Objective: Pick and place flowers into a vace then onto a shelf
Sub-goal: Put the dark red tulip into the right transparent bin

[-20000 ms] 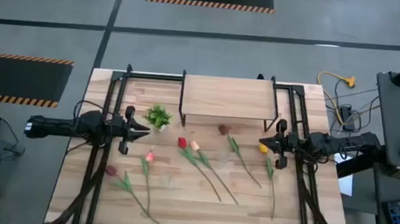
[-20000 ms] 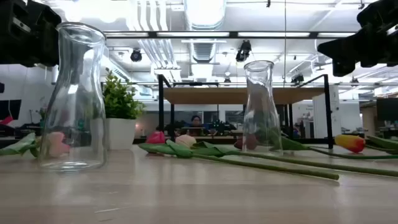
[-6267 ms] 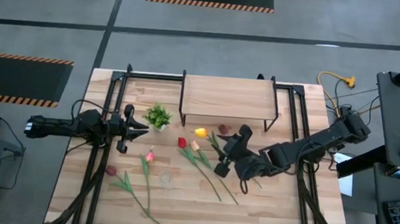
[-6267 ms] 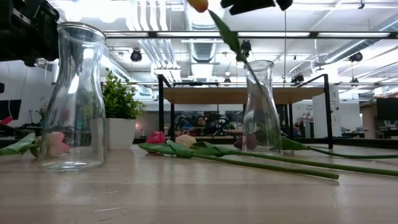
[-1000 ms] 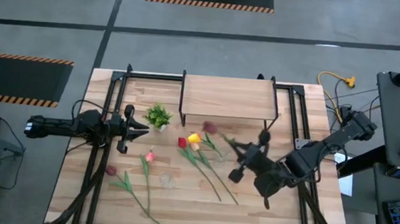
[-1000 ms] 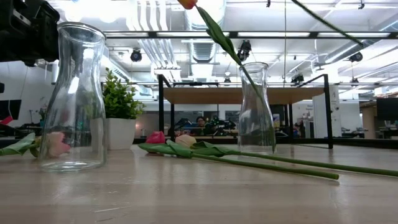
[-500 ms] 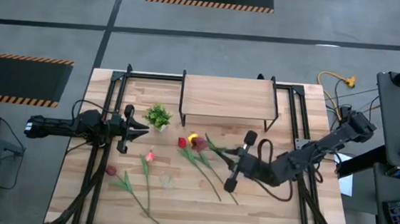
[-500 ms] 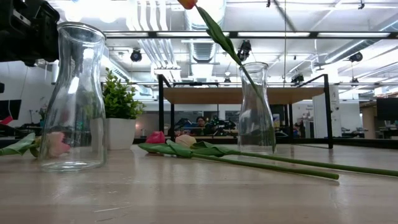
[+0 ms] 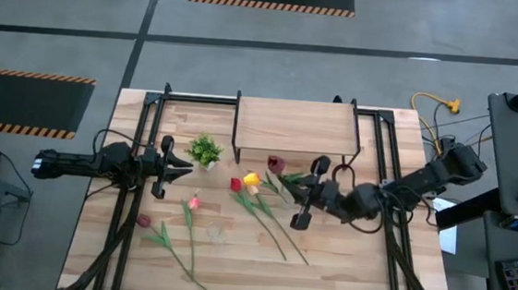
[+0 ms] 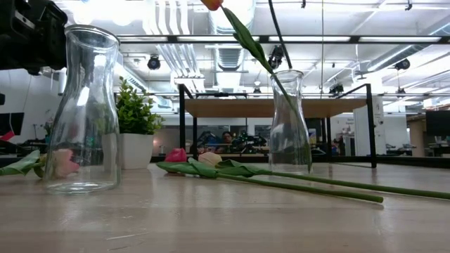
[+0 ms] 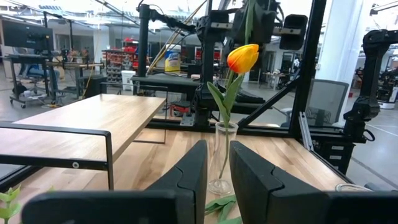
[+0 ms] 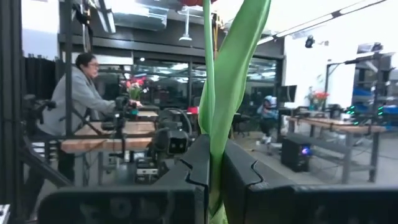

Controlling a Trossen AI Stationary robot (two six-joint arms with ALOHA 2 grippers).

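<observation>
A yellow tulip (image 11: 242, 57) stands with its stem in a clear glass vase (image 10: 290, 119) in front of the shelf (image 9: 295, 127). Just right of it my right gripper (image 9: 300, 191) is shut on a dark maroon tulip (image 9: 276, 164), whose thin stem (image 10: 279, 31) slants down to the vase's mouth. Whether its end is inside, I cannot tell. More flowers lie flat on the table: a red one (image 9: 235, 184), a peach one (image 9: 253, 190), a pink one (image 9: 194, 202) and a dark one (image 9: 145, 220). My left gripper (image 9: 183, 165) waits at the left, slightly open and holding nothing. My right gripper pinches the maroon tulip's stem, with a leaf, (image 12: 211, 146) between its two fingers, some way below the head. The fingers come from the table's right, slanting upward, and lie across the stem. The tulip is lifted clear, its head tilted toward the far left.
A second glass vase (image 10: 83, 109) stands near the front edge, left of centre. A small potted plant (image 9: 205, 149) sits by the shelf's left end. Black frame rails (image 9: 134, 200) run along both sides of the table. A person (image 12: 84, 93) shows in the room beyond.
My right gripper has moved up and toward the table's centre, tipping its fingers upward and rolling. The maroon tulip has swung with it: its stem, high at the right in the low view before, now slants down over the vase's mouth.
</observation>
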